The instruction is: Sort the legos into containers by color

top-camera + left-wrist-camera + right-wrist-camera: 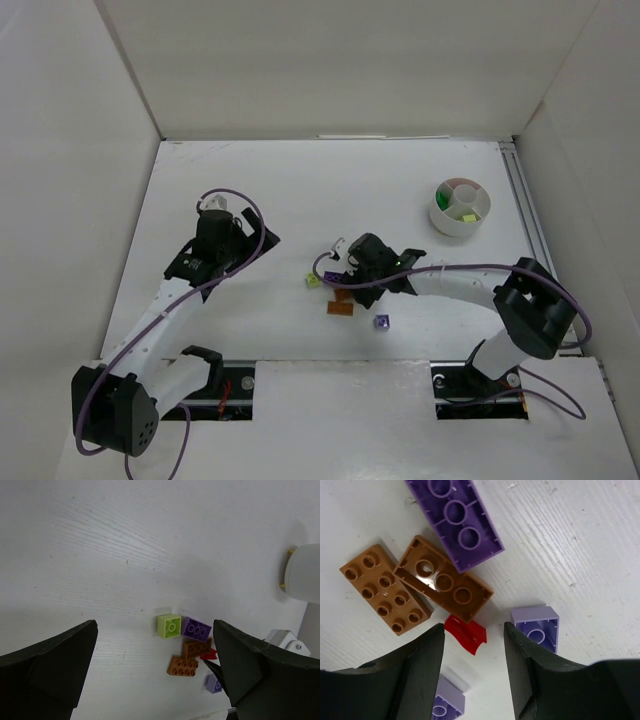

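Two end effectors over the worktop (300, 180): the right end effector (474, 632), half open, straddles a red lego (465, 635) beside an orange-brown lego (442, 577), gripping nothing; the left end effector (155, 630) hangs wide open, empty. The white dish (441, 218) stands well apart, far right.

The top external camera is looking steeply down from above and behind the arm bases (478, 380), taking in the whole table (300, 180) from far off. The left wrist camera is peering forward between the fingers of the left gripper (155, 625), catching the lego cluster (190, 650) well ahead of its fingertips. The right wrist camera is staring down from very close, with the red lego (465, 632) lying between the fingers of the right gripper (474, 626). Both wrist views are sharing the purple brick (454, 520) and the two orange-brown bricks (442, 582).
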Controlling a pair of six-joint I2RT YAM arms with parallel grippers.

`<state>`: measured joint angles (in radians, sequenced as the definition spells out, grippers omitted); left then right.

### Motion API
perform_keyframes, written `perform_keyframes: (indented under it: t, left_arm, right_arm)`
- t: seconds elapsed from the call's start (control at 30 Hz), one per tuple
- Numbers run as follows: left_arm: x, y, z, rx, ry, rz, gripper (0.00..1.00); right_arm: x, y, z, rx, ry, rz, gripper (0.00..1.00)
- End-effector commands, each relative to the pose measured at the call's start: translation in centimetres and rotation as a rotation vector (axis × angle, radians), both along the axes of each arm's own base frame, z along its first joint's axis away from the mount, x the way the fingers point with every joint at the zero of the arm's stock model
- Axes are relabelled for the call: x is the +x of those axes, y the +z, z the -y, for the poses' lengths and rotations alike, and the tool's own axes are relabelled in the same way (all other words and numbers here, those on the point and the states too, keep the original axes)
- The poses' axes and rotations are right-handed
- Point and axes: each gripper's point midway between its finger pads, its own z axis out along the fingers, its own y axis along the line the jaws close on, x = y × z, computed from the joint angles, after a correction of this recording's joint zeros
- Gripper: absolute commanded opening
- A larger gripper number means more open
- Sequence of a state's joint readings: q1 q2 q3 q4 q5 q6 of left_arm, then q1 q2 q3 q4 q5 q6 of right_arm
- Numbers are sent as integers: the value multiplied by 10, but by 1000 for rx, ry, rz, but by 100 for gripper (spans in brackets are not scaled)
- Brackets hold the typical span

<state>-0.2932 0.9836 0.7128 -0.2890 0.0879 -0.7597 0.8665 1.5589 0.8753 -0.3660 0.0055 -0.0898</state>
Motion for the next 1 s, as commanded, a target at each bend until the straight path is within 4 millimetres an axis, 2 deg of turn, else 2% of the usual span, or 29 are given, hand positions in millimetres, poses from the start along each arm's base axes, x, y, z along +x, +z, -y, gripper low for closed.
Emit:
perform_keyframes:
  t: [0.0,0.23,0.47,0.73,0.87,0.97]
  left_arm:
    - [10,13,0,11,2,46,99]
    - [10,13,0,11,2,46,99]
    - [10,13,0,11,2,46,99]
    - [6,10,-1,11,2,46,99]
    - [5,13,-1,9,2,54,99]
    - [4,14,-2,9,2,54,99]
  right_arm:
    - [11,11,-12,76,20,-3,56]
    - [-3,7,-14,102,43,-63,55]
    - [-21,-4,-7,35,29,-100,52]
    - [-27,-2,5,-14,-44,-102,52]
    - [-26,-8,10,-46,-83,-82,52]
    - [-25,-9,0,-36,-83,-61,52]
